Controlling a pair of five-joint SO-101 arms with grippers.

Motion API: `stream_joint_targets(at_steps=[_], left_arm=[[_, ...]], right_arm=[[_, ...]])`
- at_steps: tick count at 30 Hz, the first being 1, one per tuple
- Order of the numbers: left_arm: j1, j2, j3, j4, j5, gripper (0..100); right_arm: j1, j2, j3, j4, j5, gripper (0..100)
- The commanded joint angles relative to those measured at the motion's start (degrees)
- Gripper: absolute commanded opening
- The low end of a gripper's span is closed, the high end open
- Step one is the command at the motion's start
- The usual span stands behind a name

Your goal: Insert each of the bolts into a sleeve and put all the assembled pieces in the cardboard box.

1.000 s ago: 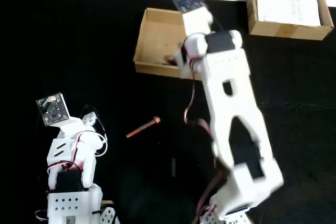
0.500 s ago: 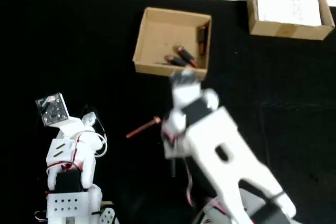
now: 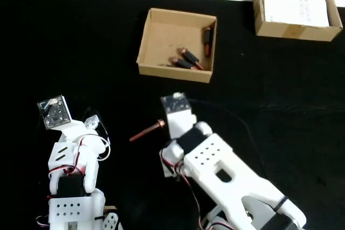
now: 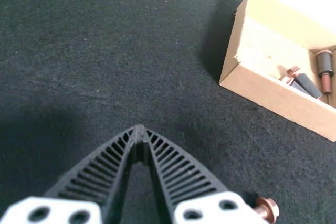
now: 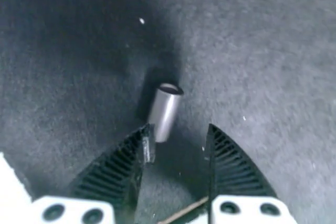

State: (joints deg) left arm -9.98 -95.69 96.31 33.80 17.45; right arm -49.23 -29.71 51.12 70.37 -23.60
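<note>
Right gripper (image 5: 179,129), released, its jaws apart on either side of the near end of a grey sleeve (image 5: 164,111) that lies on the black table (image 3: 81,41); the loose bolt (image 3: 146,131) lies just left of this arm. Left gripper (image 4: 136,140), clenched on nothing, near left. Cardboard box (image 3: 172,71), far centre, holds three assembled pieces (image 3: 207,37).

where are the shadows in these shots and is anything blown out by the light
Left wrist view: the cardboard box throws a dark shadow on the cloth beside its corner. Right wrist view: the sleeve sits in a dark shadow patch ahead of the open right claw. High view: the white sheet in the smaller box glares bright.
</note>
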Motion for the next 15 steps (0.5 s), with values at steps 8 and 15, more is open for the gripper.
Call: stream_joint_targets(at_steps=[8, 15], left_arm=[[-0.1, -0.1, 1.4, -0.9, 0.0, 1], [-0.1, -0.6, 1.4, 0.4, 0.0, 1]], right_arm=[[-5.8, -1.6, 5.2, -8.9, 0.6, 13.7], [-5.8, -1.6, 6.7, -9.8, 0.6, 13.5]])
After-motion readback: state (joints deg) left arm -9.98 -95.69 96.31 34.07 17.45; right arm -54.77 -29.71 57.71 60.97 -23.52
